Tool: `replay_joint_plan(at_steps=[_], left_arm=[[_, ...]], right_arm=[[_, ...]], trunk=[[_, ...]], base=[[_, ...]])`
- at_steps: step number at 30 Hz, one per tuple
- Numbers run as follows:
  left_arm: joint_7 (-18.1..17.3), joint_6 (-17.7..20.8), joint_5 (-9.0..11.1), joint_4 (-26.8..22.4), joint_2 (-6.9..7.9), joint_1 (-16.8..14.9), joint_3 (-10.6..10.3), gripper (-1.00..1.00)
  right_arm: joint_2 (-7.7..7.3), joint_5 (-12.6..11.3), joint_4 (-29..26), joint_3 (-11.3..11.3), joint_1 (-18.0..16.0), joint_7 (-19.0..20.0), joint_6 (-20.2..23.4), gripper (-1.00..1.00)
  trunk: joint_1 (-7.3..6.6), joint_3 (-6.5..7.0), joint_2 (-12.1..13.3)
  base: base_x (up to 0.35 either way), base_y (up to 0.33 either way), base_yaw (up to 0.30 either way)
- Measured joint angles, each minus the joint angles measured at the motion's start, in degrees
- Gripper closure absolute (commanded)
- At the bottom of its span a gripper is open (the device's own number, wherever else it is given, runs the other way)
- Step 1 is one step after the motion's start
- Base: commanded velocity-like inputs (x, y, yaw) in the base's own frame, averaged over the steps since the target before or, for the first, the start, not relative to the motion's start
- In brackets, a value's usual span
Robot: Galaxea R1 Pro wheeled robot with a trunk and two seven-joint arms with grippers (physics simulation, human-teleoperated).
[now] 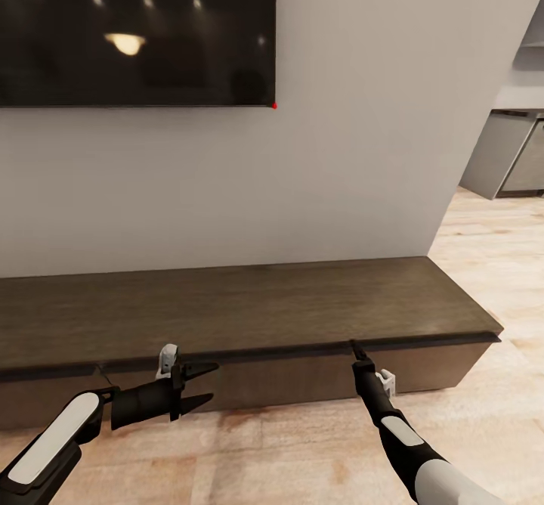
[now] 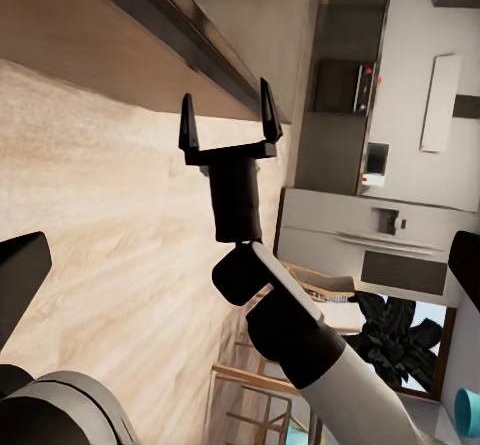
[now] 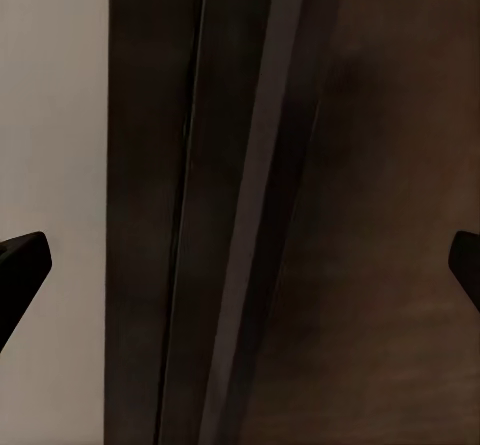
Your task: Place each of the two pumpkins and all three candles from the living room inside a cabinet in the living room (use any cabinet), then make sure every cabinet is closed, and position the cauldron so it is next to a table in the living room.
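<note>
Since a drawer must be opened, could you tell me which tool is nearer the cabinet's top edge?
Right. The right tool is up at the cabinet edge; the left tool hangs lower, before the front.

The cabinet [image 1: 249, 305] before me was dark brown with faint wood grain, a near-black strip along its top edge. The floor [image 1: 302, 452] was pale blond plank, the wall [image 1: 363, 150] plain off-white. My left hand [image 1: 202, 385] was matte black; my forearms were black and white.
</note>
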Motion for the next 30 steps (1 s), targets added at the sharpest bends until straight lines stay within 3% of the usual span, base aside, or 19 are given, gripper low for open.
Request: replay_joint_plan(at_steps=[12, 13, 30], left_arm=[[0.0, 0.0, 0.0, 0.1, 0.0, 0.0, 0.0, -1.0], [0.0, 0.0, 0.0, 0.1, 0.0, 0.0, 0.0, -1.0], [0.0, 0.0, 0.1, 0.1, 0.09, 0.0, 0.0, -1.0]], right_arm=[[0.0, 0.0, 0.0, 0.0, 0.0, -0.1, 0.0, -1.0], [0.0, 0.0, 0.0, 0.0, 0.0, -0.1, -0.2, 1.0], [-0.01, 0.2, 1.1, 0.0, 0.0, -0.5, -1.7, 1.0]], trunk=[[0.0, 0.0, 0.0], [0.0, 0.0, 0.0], [0.01, -0.01, 0.0]], base=[[0.038, 0.0, 0.0], [0.002, 0.0, 0.0], [-0.01, 0.0, 0.0]])
